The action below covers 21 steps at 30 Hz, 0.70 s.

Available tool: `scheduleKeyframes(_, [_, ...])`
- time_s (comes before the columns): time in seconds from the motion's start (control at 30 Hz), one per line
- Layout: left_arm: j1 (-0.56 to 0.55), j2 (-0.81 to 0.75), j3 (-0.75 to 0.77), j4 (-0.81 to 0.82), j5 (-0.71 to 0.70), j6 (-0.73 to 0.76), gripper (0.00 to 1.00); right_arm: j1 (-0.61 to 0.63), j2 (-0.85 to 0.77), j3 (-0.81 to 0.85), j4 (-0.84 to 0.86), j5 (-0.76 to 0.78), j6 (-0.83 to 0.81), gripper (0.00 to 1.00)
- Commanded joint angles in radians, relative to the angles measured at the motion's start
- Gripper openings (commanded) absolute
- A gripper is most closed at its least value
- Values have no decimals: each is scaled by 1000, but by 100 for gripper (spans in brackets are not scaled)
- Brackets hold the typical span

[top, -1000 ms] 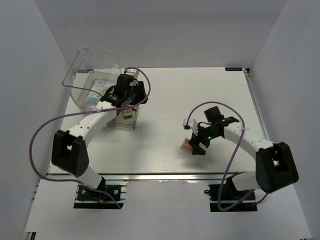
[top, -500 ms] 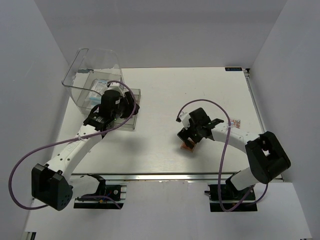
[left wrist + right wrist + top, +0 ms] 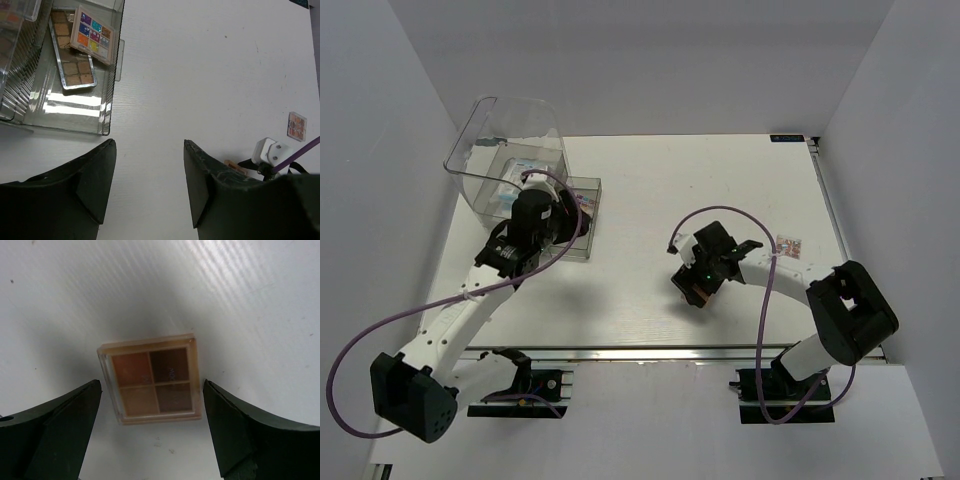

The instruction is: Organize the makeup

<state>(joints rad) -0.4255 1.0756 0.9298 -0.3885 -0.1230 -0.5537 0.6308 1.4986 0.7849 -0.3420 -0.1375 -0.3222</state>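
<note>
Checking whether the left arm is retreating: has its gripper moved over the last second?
Yes. In the top view the left gripper has shifted left and nearer, from over the back right edge of the clear tray toward its middle.

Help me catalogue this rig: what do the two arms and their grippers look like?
Both the left arm and right arm have white tubular links joined by chunky black joint housings. A purple cable loops loosely along each. The left gripper and right gripper have dark, matte, wedge-shaped fingers. No markings are legible.
</note>
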Motion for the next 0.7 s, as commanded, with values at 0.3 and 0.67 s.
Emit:
scheduleKeyframes(0.3, [-1, -108, 6, -9, -20, -18, 69, 47, 40, -67, 74, 122, -48, 45])
scheduleKeyframes(0.67, [-1, -140, 162, 66, 22, 6, 70, 67, 29, 270, 253, -410, -107, 0])
